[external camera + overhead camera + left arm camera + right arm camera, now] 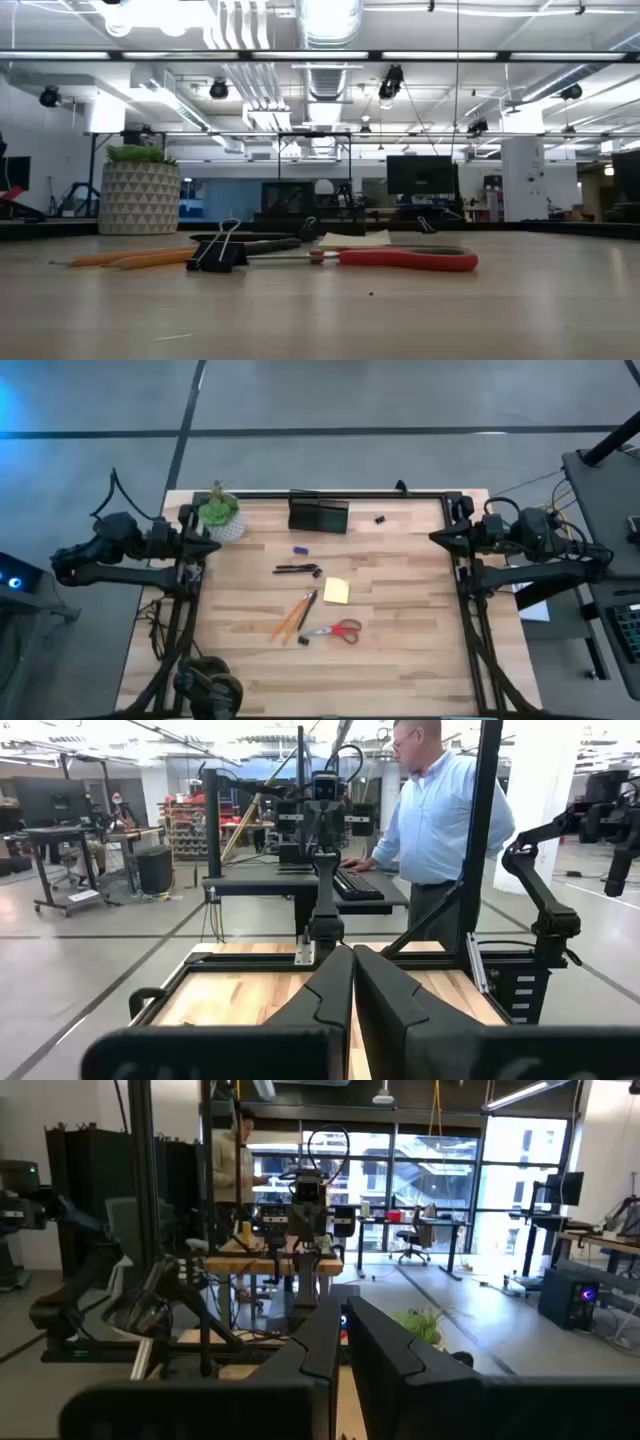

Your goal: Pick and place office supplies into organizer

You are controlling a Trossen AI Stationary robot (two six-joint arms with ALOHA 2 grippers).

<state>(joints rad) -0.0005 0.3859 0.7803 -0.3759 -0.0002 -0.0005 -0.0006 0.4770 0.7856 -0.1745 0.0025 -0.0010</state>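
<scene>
Both grippers, left gripper and right gripper, closed empty at desk side edges | scissors mid-desk | organizer at far edge | approach open-jawed from above.

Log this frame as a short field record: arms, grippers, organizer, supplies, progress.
left gripper: shut, parked at the table's left edge beside the potted plant
right gripper: shut, parked at the table's right edge
organizer: at the far edge, middle
supplies on table: scissors, sticky-note pad, pencils, pens, purple piece, black clip
progress: nothing held; these supplies lie outside the organizer
</scene>
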